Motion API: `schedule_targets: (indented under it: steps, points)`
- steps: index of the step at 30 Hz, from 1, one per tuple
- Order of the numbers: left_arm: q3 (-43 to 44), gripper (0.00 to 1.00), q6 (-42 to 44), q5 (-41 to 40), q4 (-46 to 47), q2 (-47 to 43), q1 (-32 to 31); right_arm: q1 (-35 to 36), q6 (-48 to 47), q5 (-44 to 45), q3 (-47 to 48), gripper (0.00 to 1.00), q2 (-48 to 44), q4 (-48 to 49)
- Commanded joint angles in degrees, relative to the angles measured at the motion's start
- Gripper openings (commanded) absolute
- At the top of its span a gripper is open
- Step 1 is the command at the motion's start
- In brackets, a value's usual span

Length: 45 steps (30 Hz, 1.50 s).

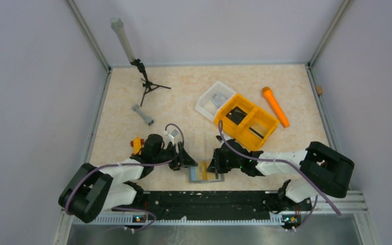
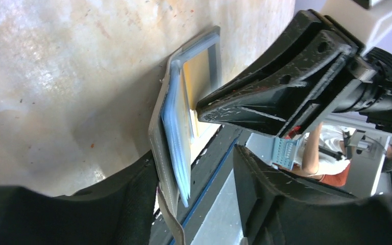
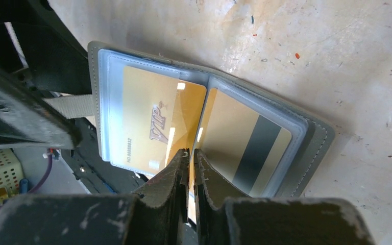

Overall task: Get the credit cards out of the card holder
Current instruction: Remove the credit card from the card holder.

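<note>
The grey card holder [image 1: 205, 173] lies open at the table's near edge. In the right wrist view its cover [image 3: 316, 148] carries clear sleeves with a gold VIP card [image 3: 143, 117] on the left and a gold card with a black stripe [image 3: 245, 138] on the right. My right gripper [image 3: 190, 153] is shut on the edge of a gold card [image 3: 193, 115] at the holder's middle fold. My left gripper [image 2: 196, 171] is open, with the holder's edge [image 2: 158, 132] and its blue-tinted sleeves [image 2: 176, 122] between the fingers, against the left finger [image 2: 127, 199].
An orange two-compartment bin [image 1: 246, 121] and a clear tray [image 1: 213, 99] stand behind the holder. An orange toy microphone lies to their right. A small tripod [image 1: 145, 84] and a grey cylinder [image 1: 142, 114] are at the back left. The black base rail [image 1: 209, 199] runs just below the holder.
</note>
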Motion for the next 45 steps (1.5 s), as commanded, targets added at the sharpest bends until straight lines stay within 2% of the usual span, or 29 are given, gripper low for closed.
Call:
schedule_targets:
  steps: [1,4,8,10,11,15,18,21,23,28,33,37,45]
  points:
    - [0.21,0.53,0.1,3.28,5.87,5.3,0.09,-0.27,0.07,0.03,0.96,0.09,-0.91,1.42]
    - [0.06,0.39,-1.1,3.87,8.82,7.83,0.06,-0.3,0.17,0.64,0.83,0.09,-2.0,0.61]
    - [1.07,0.23,1.03,2.78,5.51,7.83,0.0,-0.31,0.34,1.26,0.3,0.09,-3.67,-0.55]
    - [1.42,0.1,2.04,2.44,4.37,7.59,0.04,-0.53,0.37,1.57,0.01,0.09,-4.79,-1.38]
    - [1.6,0.0,2.51,2.3,3.89,7.48,0.09,-0.82,0.46,1.54,-0.37,0.09,-5.32,-1.43]
    - [1.52,0.0,3.94,2.58,4.15,7.67,0.08,-2.69,0.98,0.41,-2.59,0.12,-7.61,-0.49]
    - [0.63,0.0,2.39,5.26,9.35,7.3,0.07,-4.54,1.53,-2.42,-4.25,0.4,-8.73,1.81]
    - [-0.21,0.0,-1.63,7.27,15.12,4.95,0.12,-7.65,4.52,-8.07,-9.23,0.54,-11.72,9.55]
    - [-0.16,0.0,-2.97,7.34,16.02,3.02,0.15,-9.42,6.42,-10.84,-11.78,0.56,-13.86,15.35]
    - [-0.35,0.0,-5.69,7.49,18.05,1.78,0.18,-9.85,7.73,-13.96,-11.73,0.62,-16.06,17.48]
    - [-3.07,0.0,-12.75,9.11,31.98,5.24,0.16,-9.93,9.93,-16.4,-11.56,0.63,-15.6,21.29]
    - [-4.23,0.0,-17.78,10.07,42.81,8.37,0.15,-9.96,10.15,-16.77,-10.74,0.64,-14.95,20.12]
    - [-5.09,0.0,-22.17,8.43,51.34,7.63,0.17,-9.96,12.58,-19.29,-11.91,0.66,-10.73,26.89]
